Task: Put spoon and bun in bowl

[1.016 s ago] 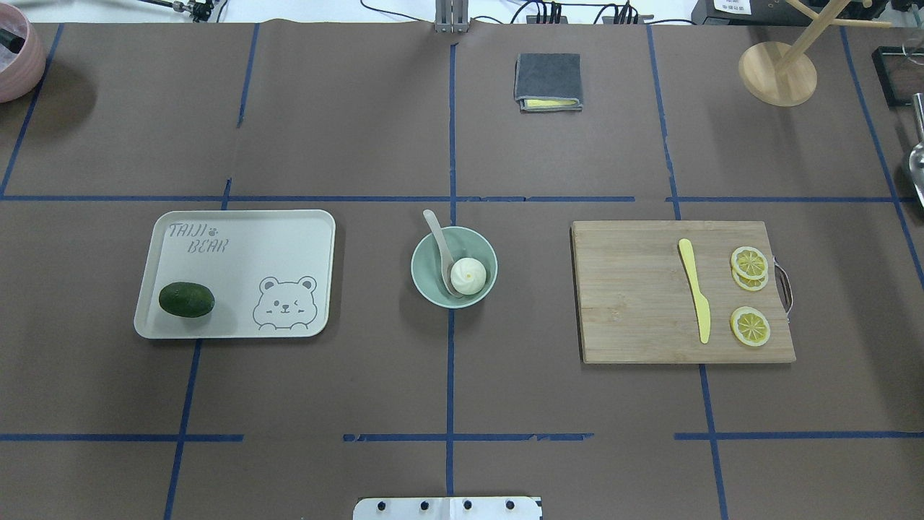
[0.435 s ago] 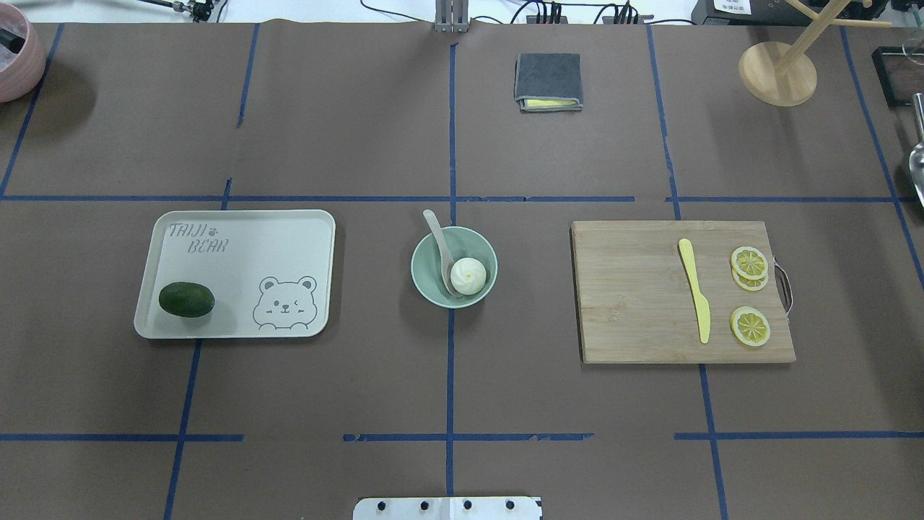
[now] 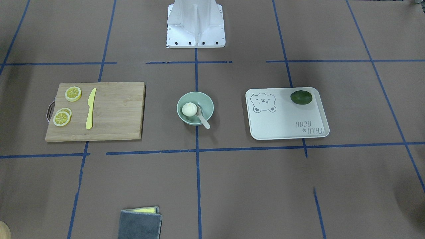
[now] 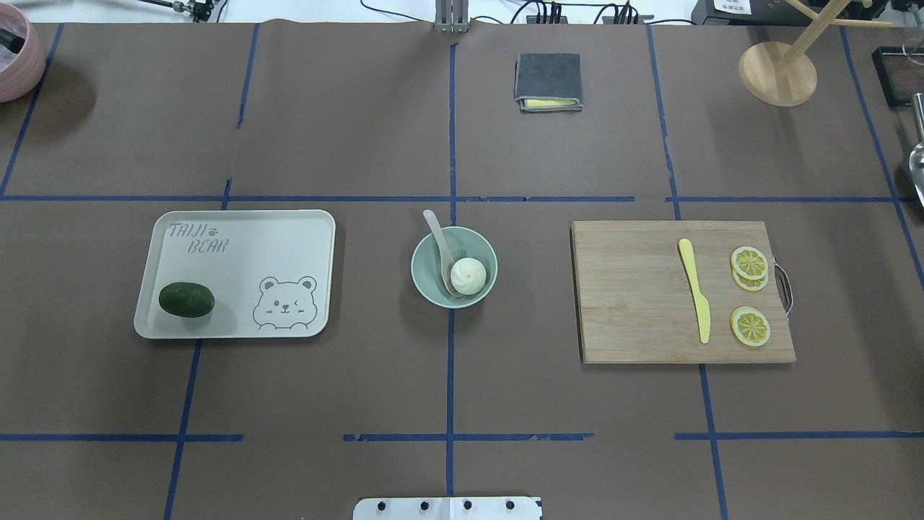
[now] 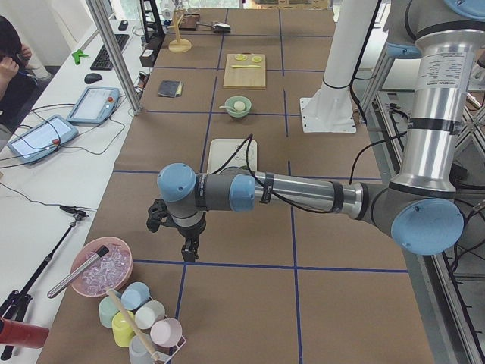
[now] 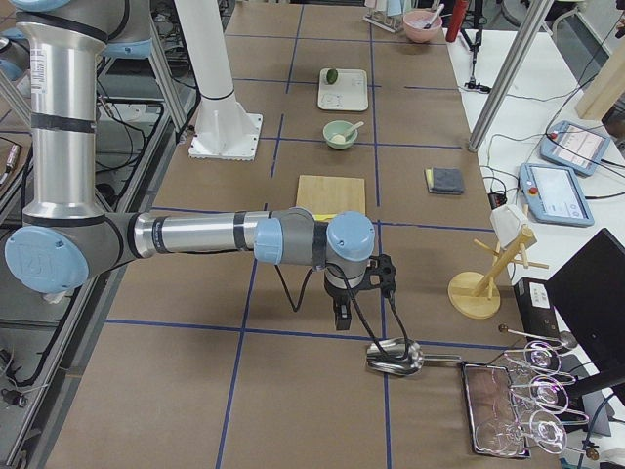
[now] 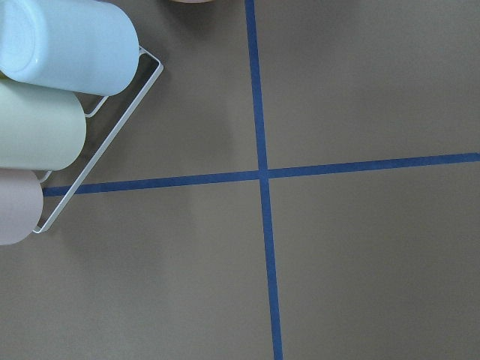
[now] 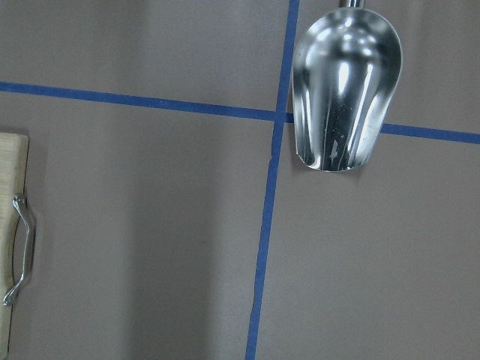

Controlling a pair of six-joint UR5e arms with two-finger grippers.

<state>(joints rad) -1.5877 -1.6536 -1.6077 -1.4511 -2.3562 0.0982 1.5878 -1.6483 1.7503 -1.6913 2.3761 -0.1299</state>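
Observation:
The pale mint-green bowl (image 4: 418,276) stands at the table's middle. The white pleated bun (image 4: 468,276) lies inside it. The pale spoon (image 4: 438,232) rests in the bowl beside the bun, its handle sticking out over the far rim. The front-facing view shows the same bowl (image 3: 208,102), bun (image 3: 189,109) and spoon (image 3: 203,121). My left gripper (image 5: 188,247) hangs over the table's left end, far from the bowl. My right gripper (image 6: 341,319) hangs over the right end. Both show only in the side views, so I cannot tell if they are open or shut.
A tray (image 4: 238,253) with a dark green avocado (image 4: 186,300) lies left of the bowl. A cutting board (image 4: 635,303) with a yellow knife (image 4: 695,289) and lemon slices (image 4: 749,261) lies right. A metal scoop (image 8: 345,90) and a cup rack (image 7: 45,112) lie below the wrists.

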